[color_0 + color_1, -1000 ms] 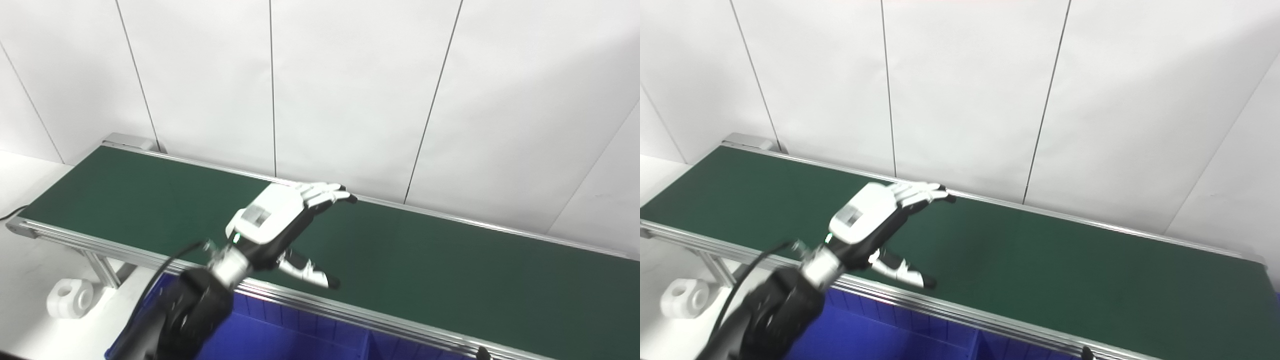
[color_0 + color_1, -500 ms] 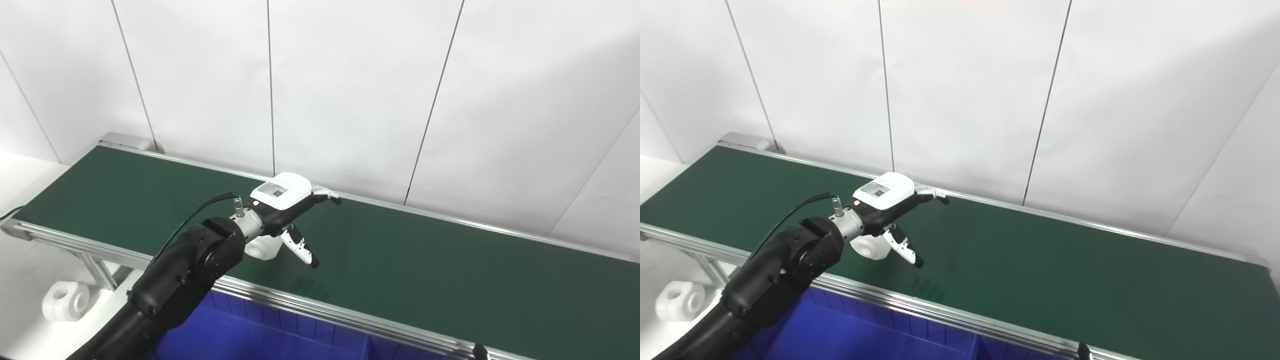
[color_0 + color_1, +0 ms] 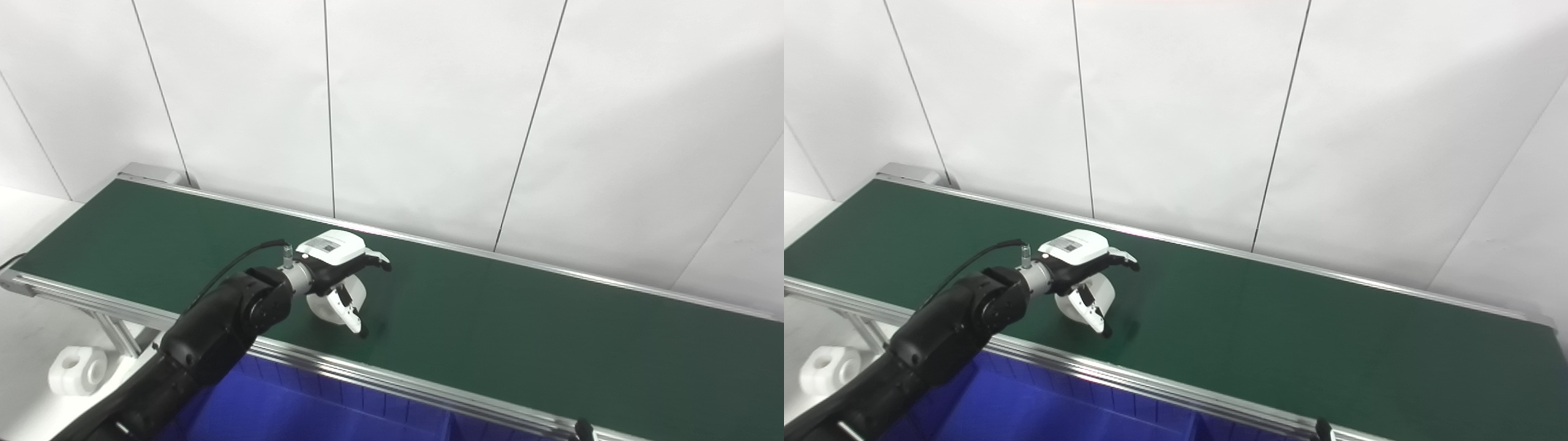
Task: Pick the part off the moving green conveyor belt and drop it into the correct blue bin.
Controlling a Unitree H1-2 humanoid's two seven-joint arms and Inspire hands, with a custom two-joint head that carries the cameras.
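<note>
1. Left eye view:
   - Left hand, white-backed with black fingertips, low over the moving dark green conveyor belt, arm entering from the lower left.
   - Fingers curled over the far side of the rounded white plastic part, thumb reaching down its near side; fingers apart around it, not yet clamped, so judged open in the act of closing.
   - Part resting on the belt near its front aluminium rail, directly under the palm.
   - Second white plastic part with a round hole lying off the belt on the white table at lower left, well apart from the hand.
   - Blue plastic bin just below the front rail, a divider wall showing farther right.
   - Right hand not identifiable; only a small dark tip at the bottom edge.

2. Right eye view:
   - Same cupped pose of the left hand: white part between thumb and fingers, belt surface bare elsewhere.
   - Blue bin beneath the rail, close to the pick spot.

3. Doing the step well, as a judgement:
   - Track the belt's travel while closing, so the part does not slide out from under the palm.
   - Close thumb and fingers evenly across the rounded body; smooth plastic likely to squirt sideways under a lopsided squeeze.
   - Lift straight up only once the hold is firm, clearing the front rail before moving toward the bin.
</note>
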